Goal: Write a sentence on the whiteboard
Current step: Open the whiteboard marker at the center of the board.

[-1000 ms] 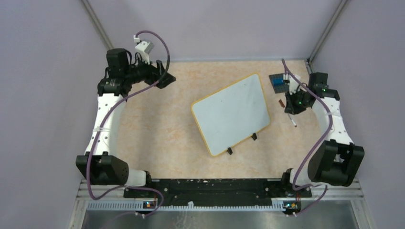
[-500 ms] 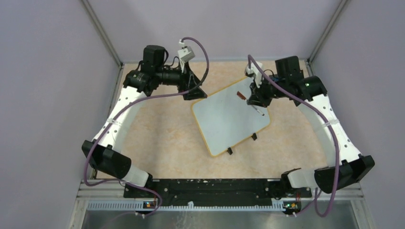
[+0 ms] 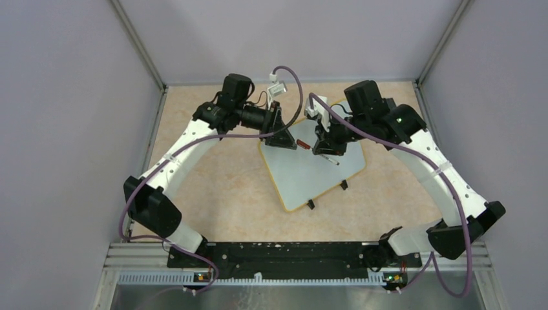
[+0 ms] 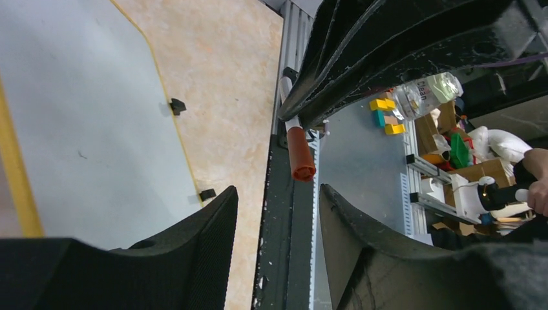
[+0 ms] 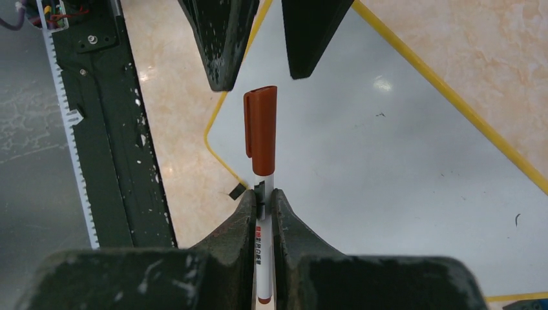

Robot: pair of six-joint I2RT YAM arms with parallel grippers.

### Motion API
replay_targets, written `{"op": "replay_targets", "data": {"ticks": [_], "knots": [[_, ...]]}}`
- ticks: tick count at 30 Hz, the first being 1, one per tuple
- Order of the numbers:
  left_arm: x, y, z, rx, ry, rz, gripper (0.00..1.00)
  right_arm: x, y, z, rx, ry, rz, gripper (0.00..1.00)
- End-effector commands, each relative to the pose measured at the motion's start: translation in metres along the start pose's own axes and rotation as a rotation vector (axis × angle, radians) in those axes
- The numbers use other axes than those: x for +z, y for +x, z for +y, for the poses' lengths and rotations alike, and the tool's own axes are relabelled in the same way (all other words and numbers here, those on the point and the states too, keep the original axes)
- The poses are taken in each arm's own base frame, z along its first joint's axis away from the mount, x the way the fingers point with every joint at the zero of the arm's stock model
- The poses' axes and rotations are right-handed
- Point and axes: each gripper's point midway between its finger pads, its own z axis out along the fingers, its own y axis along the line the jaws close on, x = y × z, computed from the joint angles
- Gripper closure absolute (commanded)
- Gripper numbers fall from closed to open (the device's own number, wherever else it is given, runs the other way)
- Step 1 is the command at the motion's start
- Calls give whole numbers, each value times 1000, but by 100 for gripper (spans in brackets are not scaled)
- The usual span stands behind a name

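Observation:
The whiteboard lies tilted on the tan table, its face blank white inside a yellow rim; no sentence is in view. My right gripper hovers over the board's far part, shut on a white marker with a reddish-brown cap. The cap points left toward my left gripper. In the left wrist view the cap sits just beyond my left gripper, whose jaws stand open with nothing between them. The left fingers show just past the cap's end.
Two black clip feet stick out of the board's near edge. A black rail runs along the table's near side between the arm bases. Pale lavender-grey walls and metal posts enclose the table.
Both arms have swung inward from the table's sides to meet over the board's far edge. The right one carried the marker along. The left jaws have narrowed.

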Motion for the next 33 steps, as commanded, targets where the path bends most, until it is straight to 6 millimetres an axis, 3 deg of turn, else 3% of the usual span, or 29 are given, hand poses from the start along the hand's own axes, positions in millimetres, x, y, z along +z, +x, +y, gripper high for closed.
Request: {"op": "replay_targets", "data": {"ticks": [1, 18, 22, 28, 30, 31, 33], "knots": [[8, 0, -14, 21, 43, -9, 47, -1, -17, 11, -41, -38, -35, 100], [29, 16, -23, -36, 101, 32, 61, 11, -17, 25, -67, -73, -5, 100], [33, 21, -24, -57, 124, 50, 72, 10, -18, 22, -67, -55, -7, 100], [33, 25, -26, -69, 136, 58, 100, 7, -20, 17, -68, -15, -15, 100], [31, 23, -27, -57, 134, 51, 100, 6, -22, 14, -64, 4, -28, 100], [30, 21, -28, -47, 129, 45, 100, 6, -23, 13, -61, 13, -33, 97], [26, 15, -30, -17, 119, 26, 100, 4, -27, 8, -41, 53, -52, 73]]}}
